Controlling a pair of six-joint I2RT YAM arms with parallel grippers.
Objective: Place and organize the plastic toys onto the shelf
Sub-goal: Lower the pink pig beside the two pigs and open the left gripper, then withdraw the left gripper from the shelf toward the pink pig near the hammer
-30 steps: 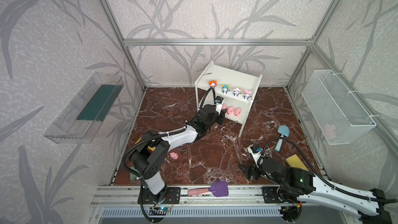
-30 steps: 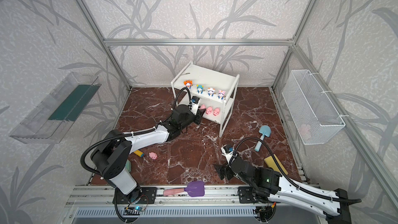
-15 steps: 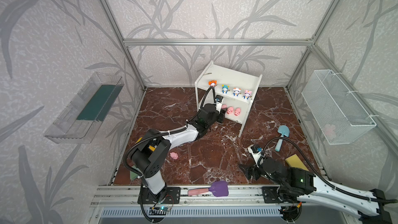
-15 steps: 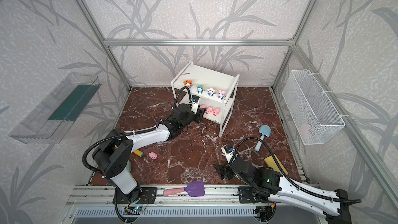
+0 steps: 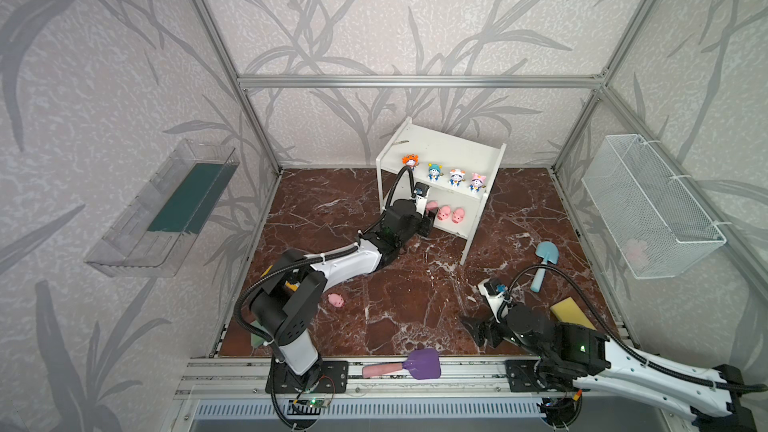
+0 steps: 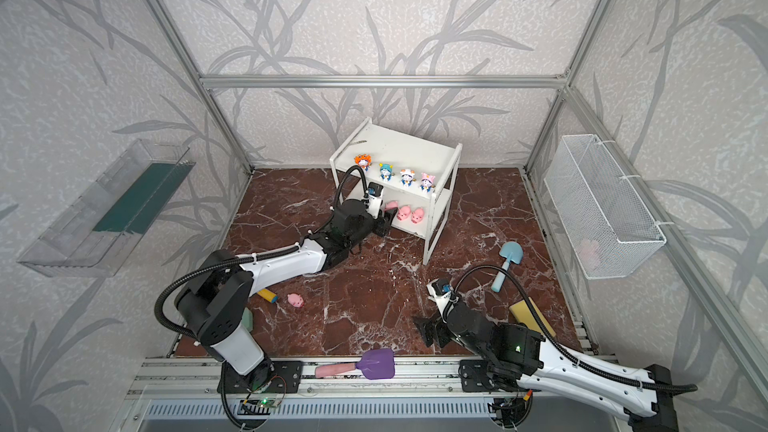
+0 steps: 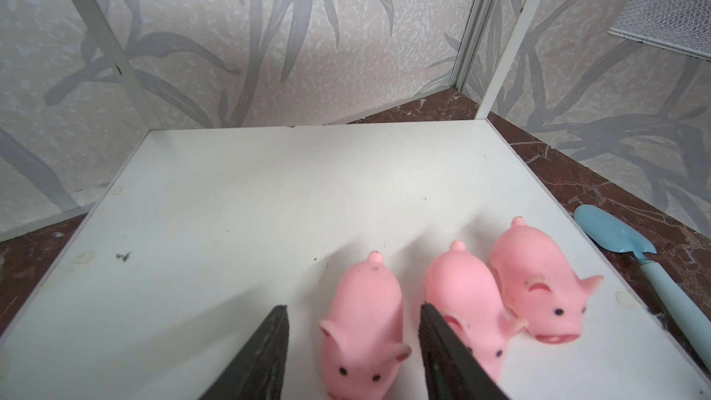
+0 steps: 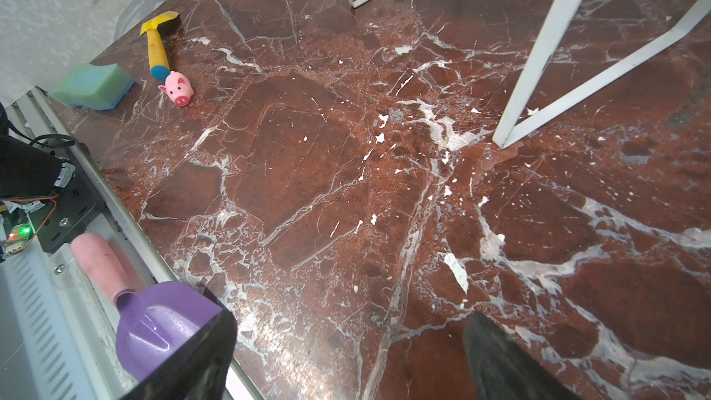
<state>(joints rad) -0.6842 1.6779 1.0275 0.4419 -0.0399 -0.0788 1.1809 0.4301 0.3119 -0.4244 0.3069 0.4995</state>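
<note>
While the left hand (image 7: pixel 354 308) sits at the front of the lower board of the shelf (image 5: pixel 440 147), its two fingers stand apart on either side of the first pig (image 7: pixel 365 325), with a gap showing at each flank, so they clamp nothing. Three pink pigs stand in a row on that lower board, snouts toward its front edge: the second pig (image 7: pixel 467 302) is just beside the first, partly behind one finger in the left wrist view, and the third pig (image 7: pixel 538 282) is close against the second. A fourth pig (image 5: pixel 336 300) lies on the counter (image 5: pixel 395 317), well apart from the shelf and just beside the handle end of the yellow shovel (image 8: pixel 156 48). Four figurines stand in a row on the upper board: the orange-hat figurine (image 5: pixel 409 161), the teal-hat figurine (image 5: pixel 435 171), the white-hat figurine (image 5: pixel 456 176) and the pink-hat figurine (image 5: pixel 477 182). Low over the counter near the front rail, the right hand (image 8: pixel 350 319) has its fingers wide apart and holds nothing. There are three shovels: the yellow one, the purple shovel (image 5: pixel 422 363) on the front rail, and the blue shovel (image 5: pixel 544 257) on the counter to the right of the shelf. Two sponges lie on the counter: the green sponge (image 8: pixel 94 84) near the yellow shovel and the yellow sponge (image 5: pixel 569 313) by the right arm. One wire basket (image 5: pixel 648 201) hangs on the right wall and one clear tray (image 5: pixel 166 209) on the left.
</note>
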